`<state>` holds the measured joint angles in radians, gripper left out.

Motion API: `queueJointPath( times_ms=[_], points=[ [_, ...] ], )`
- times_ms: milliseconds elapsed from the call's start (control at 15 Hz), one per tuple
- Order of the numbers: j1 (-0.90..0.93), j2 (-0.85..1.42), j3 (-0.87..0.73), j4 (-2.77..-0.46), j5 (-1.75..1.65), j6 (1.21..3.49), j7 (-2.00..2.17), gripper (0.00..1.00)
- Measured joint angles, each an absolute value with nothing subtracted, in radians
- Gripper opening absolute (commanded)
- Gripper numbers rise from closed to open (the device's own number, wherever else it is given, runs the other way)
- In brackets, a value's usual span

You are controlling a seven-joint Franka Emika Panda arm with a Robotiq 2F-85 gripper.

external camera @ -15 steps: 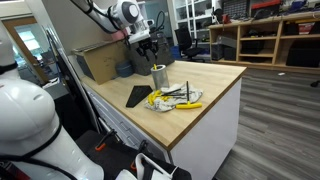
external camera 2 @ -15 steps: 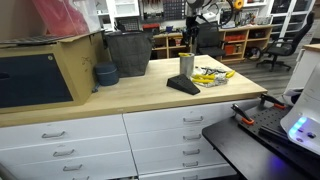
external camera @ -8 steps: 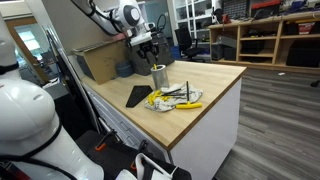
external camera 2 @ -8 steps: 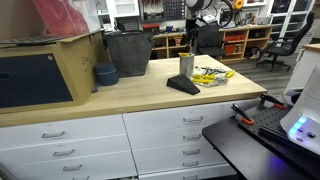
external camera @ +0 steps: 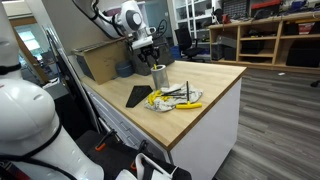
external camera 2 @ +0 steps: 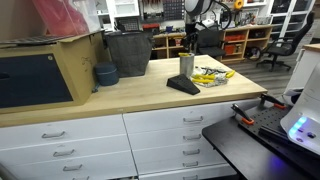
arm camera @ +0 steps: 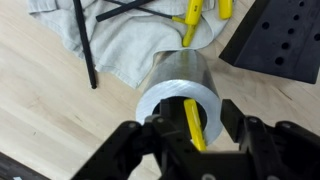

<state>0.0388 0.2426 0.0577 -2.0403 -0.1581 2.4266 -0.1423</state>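
Gripper (arm camera: pixel 195 130): positioned directly above the metal cup (arm camera: pixel 178 85); jaws spread apart, with a visible gap on each side of the yellow-handled tool (arm camera: pixel 194 125) between them.
Yellow-handled tool: stands tilted inside the cup mouth, handle up.
Metal cup: upright on the wooden tabletop (arm camera: pixel 45 110), at the edge of the grey cloth (arm camera: pixel 130 45); visible in both exterior views (external camera: pixel 159 76) (external camera 2: pixel 187 64).
Grey cloth: carries a black rod (arm camera: pixel 83 45) and further yellow tools (arm camera: pixel 190 12).
Black perforated block (arm camera: pixel 280 40): just beside the cup, flat on the tabletop.
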Motion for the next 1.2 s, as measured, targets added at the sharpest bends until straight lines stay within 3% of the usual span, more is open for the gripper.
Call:
queueJointPath(
  times_ms=[1200],
  points=[
    [-0.040, 0.381, 0.094, -1.860, -0.007, 2.346, -0.454, 0.82]
  ],
)
